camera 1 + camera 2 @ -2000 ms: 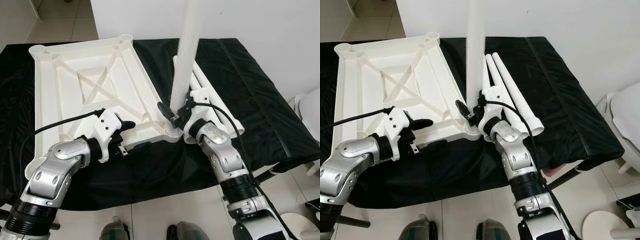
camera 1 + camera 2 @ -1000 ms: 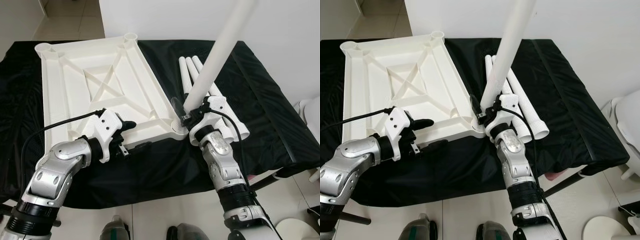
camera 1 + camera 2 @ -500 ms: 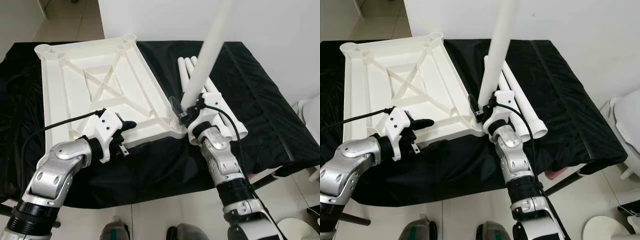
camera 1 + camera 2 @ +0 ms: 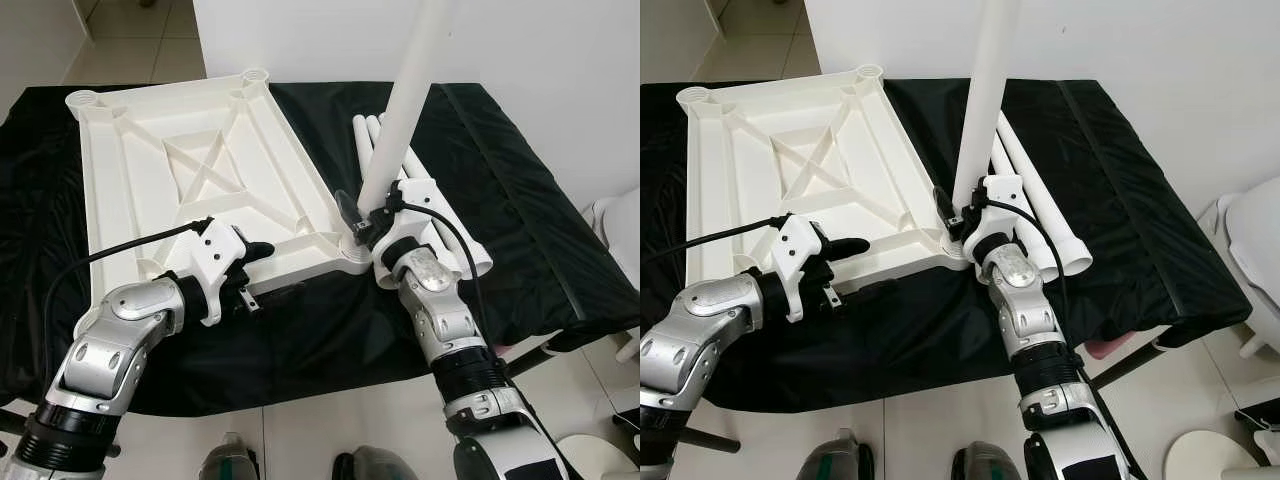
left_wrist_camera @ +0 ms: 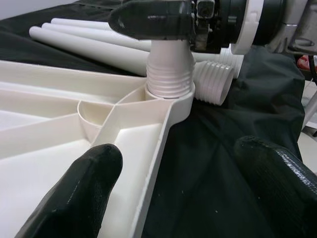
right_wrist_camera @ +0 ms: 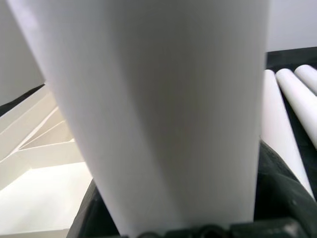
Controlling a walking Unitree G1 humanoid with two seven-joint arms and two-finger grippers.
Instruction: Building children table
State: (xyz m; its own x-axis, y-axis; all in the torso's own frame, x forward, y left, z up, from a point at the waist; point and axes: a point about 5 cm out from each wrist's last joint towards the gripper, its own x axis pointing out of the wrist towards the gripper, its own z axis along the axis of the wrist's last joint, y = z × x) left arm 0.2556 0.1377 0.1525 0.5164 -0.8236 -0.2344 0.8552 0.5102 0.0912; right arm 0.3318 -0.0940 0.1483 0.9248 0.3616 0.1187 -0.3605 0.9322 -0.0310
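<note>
The white plastic tabletop (image 4: 190,170) lies upside down on the black-covered table (image 4: 530,190). My right gripper (image 4: 362,222) is shut on a white table leg (image 4: 400,110) and holds it nearly upright. The leg's threaded end (image 5: 169,74) sits in the tabletop's near right corner socket (image 5: 173,99). My left gripper (image 4: 268,272) is open at the tabletop's near edge. One of its fingers (image 5: 79,193) is over the ribbed underside and the other is over the cloth. In the right wrist view the leg (image 6: 158,99) stands between the fingers.
Three spare white legs (image 4: 1035,190) lie side by side on the cloth, right of the socket and behind my right wrist. A white wall stands just behind the table. A white fixture (image 4: 622,215) stands on the floor at the right.
The leg in my right gripper leaned to the right a second ago and has swung partly back toward upright in the corner socket. My left arm has stayed put.
</note>
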